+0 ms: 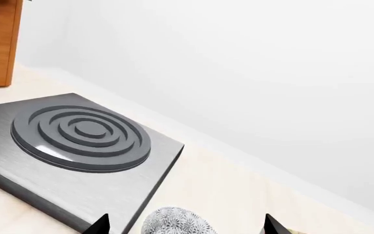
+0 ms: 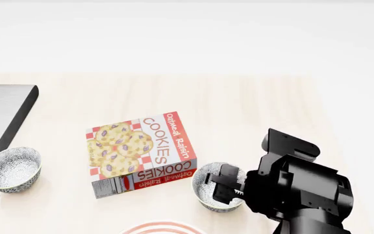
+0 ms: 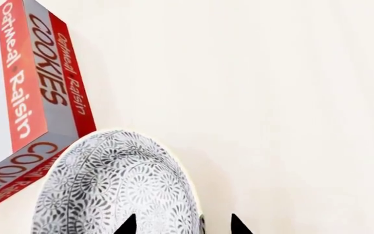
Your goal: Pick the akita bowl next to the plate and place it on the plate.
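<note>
our right gripper (image 2: 225, 187) straddles the akita bowl (image 2: 208, 191)'s rim, fingers spread, beside the cookie box (image 2: 141, 151) and just behind the plate (image 2: 161, 228). left gripper (image 1: 185, 225) spread over the other bowl (image 2: 13, 168).

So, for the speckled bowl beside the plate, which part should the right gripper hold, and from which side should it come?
Grip the thin rim of the akita bowl on its right side, coming from above with one finger inside and one outside. The bowl stands upright and open, and the cookie box sits close on its left. The right gripper is already over that rim, straddling it in the right wrist view.
</note>
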Controlling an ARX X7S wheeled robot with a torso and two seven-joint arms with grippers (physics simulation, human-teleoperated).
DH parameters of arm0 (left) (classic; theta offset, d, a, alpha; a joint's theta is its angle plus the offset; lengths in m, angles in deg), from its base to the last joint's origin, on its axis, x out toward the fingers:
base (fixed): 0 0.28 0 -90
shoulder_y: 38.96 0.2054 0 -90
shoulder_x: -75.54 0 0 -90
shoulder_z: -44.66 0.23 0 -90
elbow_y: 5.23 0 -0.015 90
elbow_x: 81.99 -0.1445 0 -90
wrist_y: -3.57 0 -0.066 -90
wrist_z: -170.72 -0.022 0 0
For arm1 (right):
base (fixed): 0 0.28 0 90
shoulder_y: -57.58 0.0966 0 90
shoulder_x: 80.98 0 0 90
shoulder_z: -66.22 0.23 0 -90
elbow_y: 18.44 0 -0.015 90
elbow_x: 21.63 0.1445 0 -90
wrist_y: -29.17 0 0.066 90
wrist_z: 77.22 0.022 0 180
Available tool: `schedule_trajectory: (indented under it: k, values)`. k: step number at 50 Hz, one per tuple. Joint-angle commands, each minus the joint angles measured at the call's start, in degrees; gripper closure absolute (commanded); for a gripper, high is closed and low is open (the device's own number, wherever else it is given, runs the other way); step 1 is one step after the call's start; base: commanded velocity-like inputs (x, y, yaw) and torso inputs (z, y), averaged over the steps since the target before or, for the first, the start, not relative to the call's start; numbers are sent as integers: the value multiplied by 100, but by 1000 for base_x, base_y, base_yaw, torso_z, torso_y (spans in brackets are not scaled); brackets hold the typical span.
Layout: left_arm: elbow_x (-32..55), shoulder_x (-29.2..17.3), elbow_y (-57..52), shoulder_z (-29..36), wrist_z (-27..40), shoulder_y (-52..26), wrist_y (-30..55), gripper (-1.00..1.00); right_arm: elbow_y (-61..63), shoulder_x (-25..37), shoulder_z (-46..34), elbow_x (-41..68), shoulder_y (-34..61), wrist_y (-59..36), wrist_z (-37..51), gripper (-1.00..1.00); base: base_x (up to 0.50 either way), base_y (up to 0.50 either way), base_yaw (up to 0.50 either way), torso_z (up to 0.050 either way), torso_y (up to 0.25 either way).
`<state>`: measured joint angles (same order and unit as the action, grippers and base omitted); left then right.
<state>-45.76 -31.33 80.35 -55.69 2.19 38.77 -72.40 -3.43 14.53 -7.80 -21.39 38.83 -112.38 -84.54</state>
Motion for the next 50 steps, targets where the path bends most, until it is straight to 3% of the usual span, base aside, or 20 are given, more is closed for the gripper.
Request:
schedule_trajectory:
  k: [1, 14, 29, 37, 50]
  values:
    - [-12, -7, 37, 26, -12, -4, -45, -100, 1, -2, 3, -46, 2, 148, 202, 100, 0, 0, 0, 0, 0]
    - [11, -21, 27, 37, 14, 0, -47, -100, 1, -1, -44, -53, 61, 513, 529, 100, 0, 0, 0, 0, 0]
    - [25, -28, 64, 54, 18, -9, -78, -100, 44, -32, -467, -219, 316, 1096, 186, 100, 0, 0, 0, 0, 0]
    - [40, -38, 29, 63, 44, 8, -70, -100, 2792, -197, -678, -314, -386, -510, 32, 100, 0, 0, 0, 0, 0]
    - [59, -56, -2, 78, 80, 12, -60, -100, 4978, -175, -960, -334, -392, -1996, -75, 100, 0, 0, 0, 0, 1]
